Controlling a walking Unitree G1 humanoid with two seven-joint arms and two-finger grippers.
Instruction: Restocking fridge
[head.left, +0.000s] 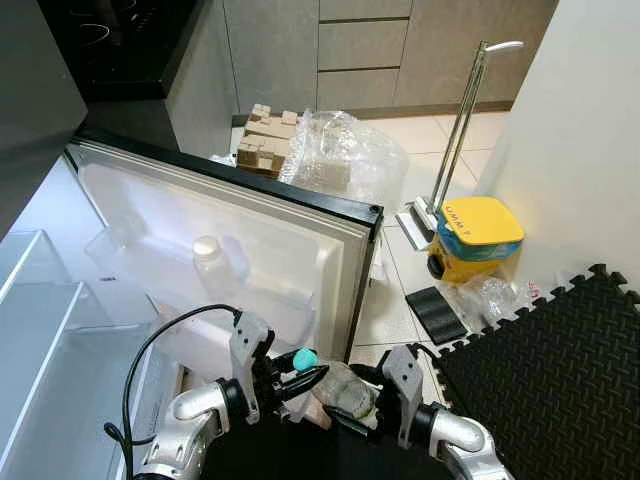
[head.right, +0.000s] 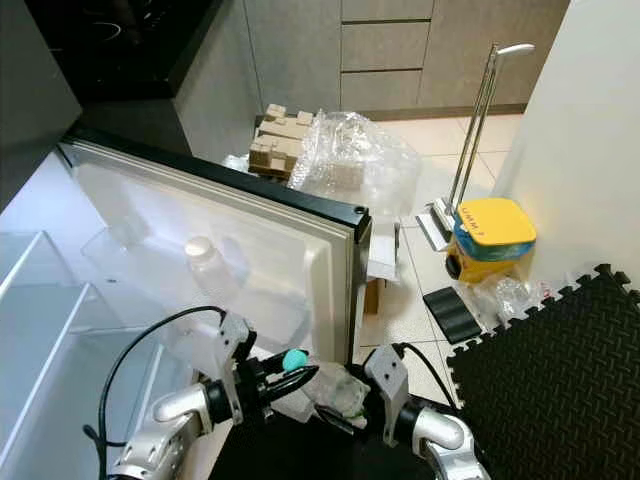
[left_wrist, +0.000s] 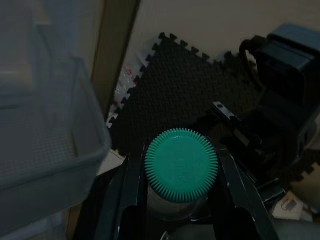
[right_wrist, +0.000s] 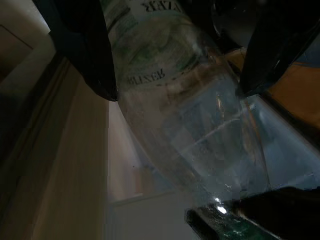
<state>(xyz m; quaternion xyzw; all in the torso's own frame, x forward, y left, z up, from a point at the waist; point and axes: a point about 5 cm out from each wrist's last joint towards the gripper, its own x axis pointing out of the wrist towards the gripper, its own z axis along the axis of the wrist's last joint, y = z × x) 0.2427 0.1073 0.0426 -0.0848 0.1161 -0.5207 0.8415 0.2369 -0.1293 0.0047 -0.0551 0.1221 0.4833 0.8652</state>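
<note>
Left tool (head.left: 300, 378): black fingers (left_wrist: 131, 200) set apart to the bottle's width, one on each side of the neck just under the teal cap (left_wrist: 181, 165); clamped on the bottle (head.left: 340, 392).
Right tool (head.left: 345, 405): fingers (right_wrist: 82, 50) spread around the bottle body and closed against it at the label; second finger on the opposite side.
Bottle: clear plastic, teal ribbed cap, green-and-white label, contents clear. Held between both tools, tilted, cap toward the left tool. Position: low in front of the robot, just beside the outer edge of the open fridge door (head.left: 250, 230).
Door: inner side white; a white-capped bottle (head.left: 209, 262) stands in its door shelf.
Fridge shelves (head.left: 50, 330) at the robot's left.
On the floor beyond: yellow mop bucket (head.left: 478, 238), black foam mat (head.left: 560, 370), plastic wrap bundle (head.left: 345, 155).
</note>
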